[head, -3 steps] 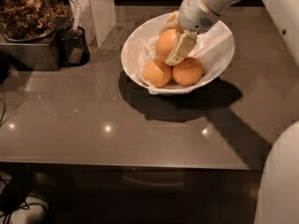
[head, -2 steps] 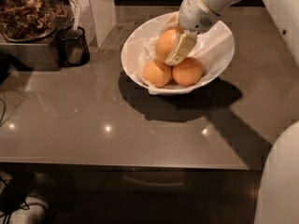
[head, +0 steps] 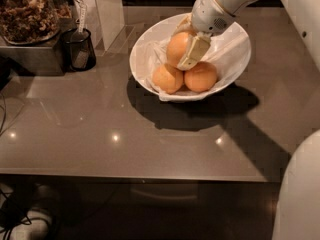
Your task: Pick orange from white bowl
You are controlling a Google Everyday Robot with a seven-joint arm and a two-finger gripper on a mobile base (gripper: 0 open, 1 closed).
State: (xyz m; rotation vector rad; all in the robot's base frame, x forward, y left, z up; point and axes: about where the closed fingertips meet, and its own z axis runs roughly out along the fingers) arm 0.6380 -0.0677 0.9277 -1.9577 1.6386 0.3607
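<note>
The white bowl [head: 235,59] with crinkled white lining stands on the grey table at the upper middle. The orange [head: 178,46], the largest and slightly oval one, lies at the back of the bowl. Two smaller oranges sit in front of it, one on the left [head: 167,78] and one on the right [head: 200,77]. My gripper [head: 186,43] reaches down into the bowl from the upper right and is shut on the orange. One pale finger [head: 194,53] lies across the orange's right side. The other finger is mostly hidden behind the fruit.
A small black cup [head: 79,49] with a utensil stands left of the bowl. A clear jar of brown dried material [head: 27,14] sits at the far left. A white upright panel [head: 107,9] stands behind the cup. The robot's white body [head: 300,194] fills the lower right.
</note>
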